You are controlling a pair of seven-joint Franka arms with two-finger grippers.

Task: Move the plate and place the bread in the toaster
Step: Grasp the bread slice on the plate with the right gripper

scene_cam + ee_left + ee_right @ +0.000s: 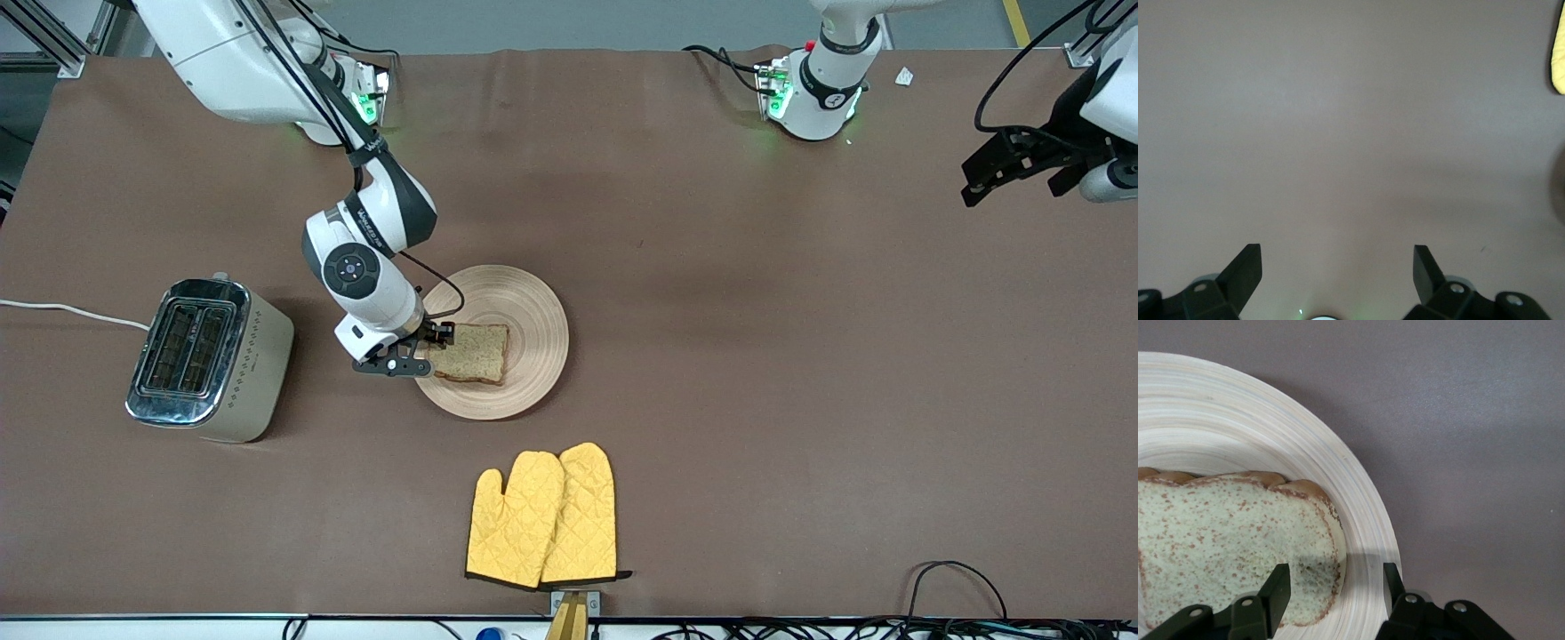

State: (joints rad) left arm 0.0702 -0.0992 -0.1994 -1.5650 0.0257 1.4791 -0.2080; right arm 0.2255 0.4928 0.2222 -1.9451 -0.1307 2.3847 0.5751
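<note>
Bread (473,353) on plate (533,311); right gripper (425,348) apart, straddling its edge; left gripper (1338,267) apart, waiting.

Both arms are glossy white with rounded, bulbous joint housings and dark grey to black bands at the joints. The right arm (369,258) carries a round dark cap with a small button cluster on its wrist housing, lettering on the black band above it, and thin black cables running along its links. Its base glows green, as does the left arm's base (813,93), which also shows a small red spot and a black ring. The right gripper (1331,597) has matte black, wedge-shaped fingers with silver screws. The left gripper (1337,270) looks the same: black tapered fingers and silver screw heads.
</note>
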